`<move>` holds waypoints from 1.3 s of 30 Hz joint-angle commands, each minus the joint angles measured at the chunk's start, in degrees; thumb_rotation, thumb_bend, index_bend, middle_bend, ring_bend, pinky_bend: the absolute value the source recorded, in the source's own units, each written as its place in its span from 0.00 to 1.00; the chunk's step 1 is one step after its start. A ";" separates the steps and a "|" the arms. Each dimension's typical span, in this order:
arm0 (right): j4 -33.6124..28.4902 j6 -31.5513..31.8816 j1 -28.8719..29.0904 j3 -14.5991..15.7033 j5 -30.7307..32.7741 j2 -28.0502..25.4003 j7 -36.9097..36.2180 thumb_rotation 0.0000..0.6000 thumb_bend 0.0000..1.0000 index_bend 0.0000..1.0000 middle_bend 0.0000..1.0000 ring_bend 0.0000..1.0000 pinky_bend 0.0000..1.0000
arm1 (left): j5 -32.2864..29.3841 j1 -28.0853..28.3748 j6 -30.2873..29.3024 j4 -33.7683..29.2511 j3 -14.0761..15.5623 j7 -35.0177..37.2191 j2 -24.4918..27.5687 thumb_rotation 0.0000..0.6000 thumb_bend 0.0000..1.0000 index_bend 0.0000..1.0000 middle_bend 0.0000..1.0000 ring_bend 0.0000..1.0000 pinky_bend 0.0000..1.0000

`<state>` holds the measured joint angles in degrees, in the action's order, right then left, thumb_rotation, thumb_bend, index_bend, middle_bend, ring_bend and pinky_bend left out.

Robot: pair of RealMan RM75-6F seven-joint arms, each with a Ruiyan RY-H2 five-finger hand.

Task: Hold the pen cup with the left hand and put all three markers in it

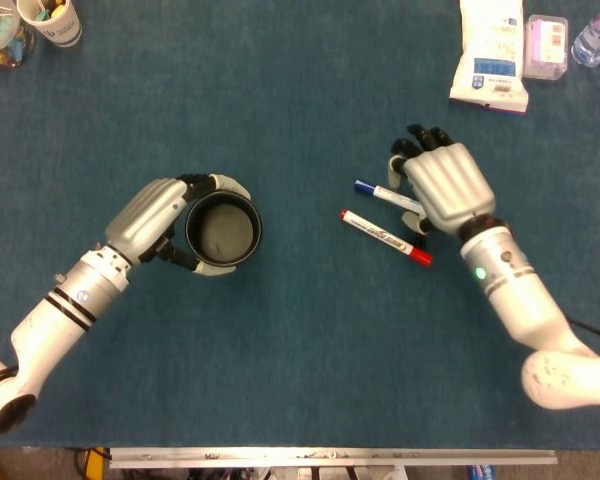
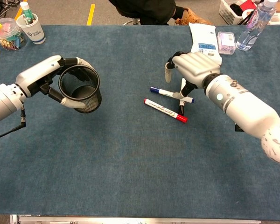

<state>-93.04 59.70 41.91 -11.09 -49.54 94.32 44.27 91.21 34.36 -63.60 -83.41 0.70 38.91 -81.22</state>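
The black mesh pen cup (image 1: 223, 232) (image 2: 80, 88) is held above the cloth left of centre, and nothing shows inside it. My left hand (image 1: 165, 212) (image 2: 43, 77) wraps around its left side and holds it. A blue-capped marker (image 1: 383, 193) (image 2: 164, 92) and a red-capped marker (image 1: 384, 236) (image 2: 164, 109) lie side by side on the cloth. A third marker with a black tip (image 2: 182, 99) lies under the blue one, mostly hidden in the head view. My right hand (image 1: 442, 183) (image 2: 192, 66) hovers over it with fingers pointing down beside its far end and the thumb apart from it.
A white packet (image 1: 490, 55) (image 2: 204, 43), a small pink box (image 1: 546, 45) and a water bottle (image 2: 252, 25) sit at the far right. A paper cup of pens (image 1: 50, 20) (image 2: 31, 28) and a tub of clips (image 2: 7, 33) stand at the far left.
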 commanded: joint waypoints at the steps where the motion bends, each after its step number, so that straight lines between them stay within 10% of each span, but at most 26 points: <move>1: 2.18 0.47 1.74 -0.90 2.56 2.05 1.80 1.00 0.17 0.48 0.27 0.11 0.17 | 0.08 -0.19 -0.24 -0.07 0.15 0.11 0.20 1.00 0.02 0.33 0.41 0.34 0.29; 39: 13.79 3.21 17.11 -3.15 29.96 13.13 21.67 1.00 0.16 0.49 0.27 0.11 0.17 | 1.75 -0.49 -1.80 2.13 1.13 3.71 0.36 1.00 0.02 0.33 0.41 0.34 0.29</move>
<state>-79.48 62.91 58.79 -14.32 -19.82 107.23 65.70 92.96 33.87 -65.39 -81.28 1.83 42.61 -80.86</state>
